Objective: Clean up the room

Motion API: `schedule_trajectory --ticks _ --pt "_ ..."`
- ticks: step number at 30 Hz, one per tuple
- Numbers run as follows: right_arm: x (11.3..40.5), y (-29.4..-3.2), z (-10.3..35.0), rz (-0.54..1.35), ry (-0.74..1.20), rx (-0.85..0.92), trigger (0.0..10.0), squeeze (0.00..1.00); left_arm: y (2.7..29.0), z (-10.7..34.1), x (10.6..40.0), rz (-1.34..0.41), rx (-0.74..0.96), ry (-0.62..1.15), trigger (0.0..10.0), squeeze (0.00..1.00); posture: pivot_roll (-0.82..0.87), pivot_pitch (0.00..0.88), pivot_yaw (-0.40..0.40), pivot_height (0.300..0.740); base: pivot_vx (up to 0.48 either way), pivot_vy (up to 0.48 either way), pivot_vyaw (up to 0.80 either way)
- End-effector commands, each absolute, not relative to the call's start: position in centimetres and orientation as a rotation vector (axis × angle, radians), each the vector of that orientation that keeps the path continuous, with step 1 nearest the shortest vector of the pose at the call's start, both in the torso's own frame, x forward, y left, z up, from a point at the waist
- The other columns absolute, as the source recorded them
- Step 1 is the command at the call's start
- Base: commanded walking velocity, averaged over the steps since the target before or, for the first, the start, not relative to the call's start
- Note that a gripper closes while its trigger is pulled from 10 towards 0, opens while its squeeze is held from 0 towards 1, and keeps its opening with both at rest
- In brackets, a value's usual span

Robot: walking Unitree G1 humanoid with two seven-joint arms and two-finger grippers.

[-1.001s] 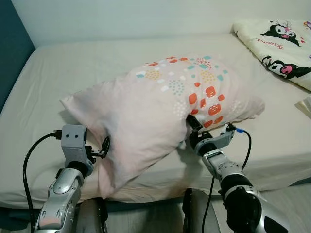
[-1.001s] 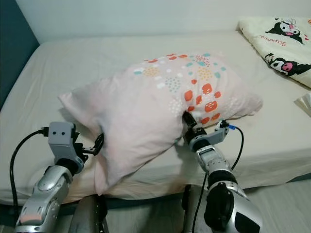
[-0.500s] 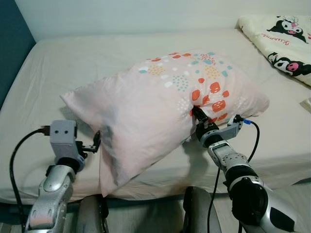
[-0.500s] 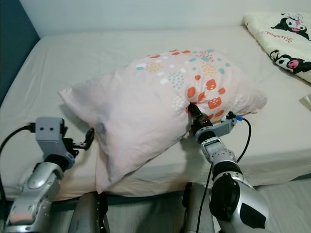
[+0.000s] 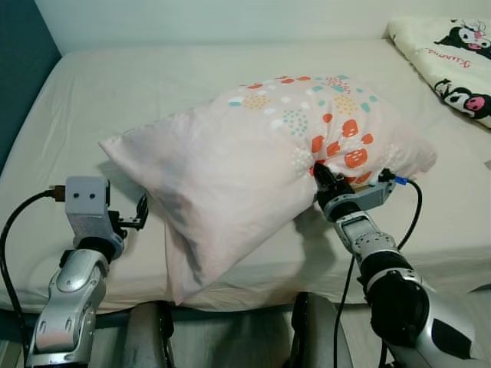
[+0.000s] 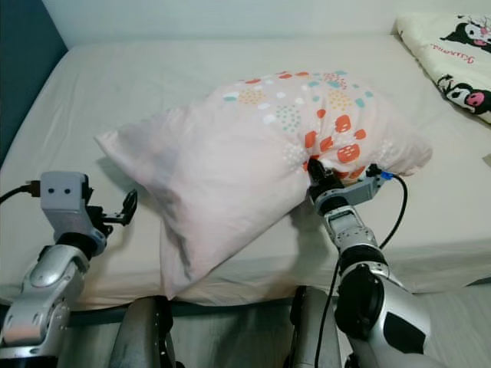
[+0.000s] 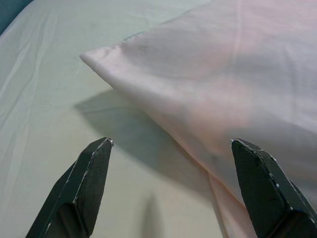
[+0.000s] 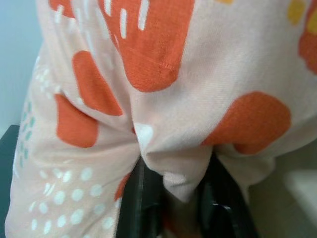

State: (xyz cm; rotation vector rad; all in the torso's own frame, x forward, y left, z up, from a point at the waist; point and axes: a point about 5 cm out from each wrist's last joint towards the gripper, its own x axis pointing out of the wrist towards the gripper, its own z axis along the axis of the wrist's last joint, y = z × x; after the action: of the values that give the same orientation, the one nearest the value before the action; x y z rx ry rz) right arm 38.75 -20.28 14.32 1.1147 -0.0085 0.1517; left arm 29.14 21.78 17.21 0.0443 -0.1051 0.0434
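A big pale pink pillow [image 5: 253, 153] with orange, teal and yellow spots lies across the front of the bed [image 5: 153, 84]. My right gripper [image 5: 321, 175] is shut on a fold of the pillow's spotted end; the right wrist view has that pinched cloth [image 8: 173, 163] between the black fingers [image 8: 136, 198]. My left gripper [image 5: 142, 212] is open, just off the pillow's plain left side, with nothing in it. In the left wrist view its two fingertips [image 7: 96, 163] stand wide apart over the sheet, the pillow corner [image 7: 99, 59] ahead of them.
A cream blanket [image 5: 453, 54] with black-and-pink cartoon figures lies at the bed's far right. A dark teal wall [image 5: 19, 69] borders the bed on the left. The front edge of the mattress [image 5: 253, 295] is right before my body.
My left gripper has let go of the pillow's left side and drawn back a little to the left. The right gripper still holds the pillow, which has shifted slightly to the right.
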Motion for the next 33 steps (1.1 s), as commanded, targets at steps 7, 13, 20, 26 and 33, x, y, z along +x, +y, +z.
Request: schedule_trajectory --ticks 7,13,20,26,33 --pt "39.0 -21.9 16.6 0.221 -0.112 0.977 0.0 0.00 22.0 16.7 30.4 0.098 0.026 -0.054 10.0 0.00 0.09 0.146 -0.043 0.505 0.000 0.000 0.00" --pt "39.1 -21.4 18.3 0.365 -0.180 0.950 0.0 0.00 22.2 16.6 31.7 0.137 0.013 -0.026 10.0 0.00 0.07 0.099 -0.045 0.525 0.000 0.000 0.00" --pt "38.9 -21.5 21.3 0.517 -0.289 0.886 0.0 0.00 24.1 19.3 32.9 0.227 0.008 -0.097 10.0 0.00 0.05 0.053 -0.042 0.560 -0.373 0.000 0.00" --pt "38.8 -22.1 22.2 0.535 -0.307 0.843 0.0 0.00 25.1 21.6 33.2 0.261 0.012 -0.168 10.0 0.00 0.04 0.036 -0.050 0.585 -0.480 0.000 0.00" --pt "38.9 -22.4 23.2 0.532 -0.327 0.820 0.0 0.00 24.4 22.9 33.6 0.235 0.012 -0.225 10.0 0.00 0.04 0.028 -0.054 0.620 -0.059 0.000 0.00"
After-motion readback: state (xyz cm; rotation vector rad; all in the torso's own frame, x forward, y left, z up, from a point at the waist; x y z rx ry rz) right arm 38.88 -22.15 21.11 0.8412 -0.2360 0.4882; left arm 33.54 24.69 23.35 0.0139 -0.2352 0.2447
